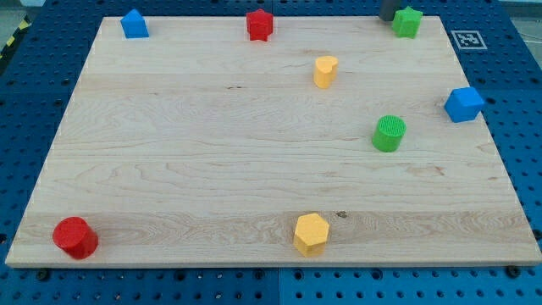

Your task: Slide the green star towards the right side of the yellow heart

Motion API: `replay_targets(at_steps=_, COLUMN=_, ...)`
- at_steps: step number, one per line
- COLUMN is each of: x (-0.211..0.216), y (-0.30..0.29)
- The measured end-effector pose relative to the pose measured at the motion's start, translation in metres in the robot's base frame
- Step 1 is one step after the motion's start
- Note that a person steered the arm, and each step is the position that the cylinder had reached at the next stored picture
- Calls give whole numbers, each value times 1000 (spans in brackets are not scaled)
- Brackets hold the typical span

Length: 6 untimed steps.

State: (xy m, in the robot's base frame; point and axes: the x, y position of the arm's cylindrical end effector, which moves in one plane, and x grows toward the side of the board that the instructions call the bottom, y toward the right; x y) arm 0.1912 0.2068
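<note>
The green star [407,21] sits at the top right corner of the wooden board [212,169]. The yellow heart [325,71] lies below and to the left of it, a clear gap apart. Only the lowest bit of my dark rod shows at the view's top edge; my tip [387,17] is right at the green star's left side, touching or nearly touching it.
A red star [259,24] and a blue block [134,24] sit along the top edge. A blue cube [463,103] is at the right edge, with a green cylinder [389,133] left of it. A yellow hexagon [311,233] and a red cylinder [75,237] are near the bottom edge.
</note>
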Motion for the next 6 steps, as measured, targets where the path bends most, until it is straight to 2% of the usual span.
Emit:
replay_targets(at_steps=2, x=1, y=65)
replay_targets(at_steps=3, x=6, y=58)
replay_targets(at_steps=5, x=44, y=49)
replay_targets(at_steps=6, x=44, y=58)
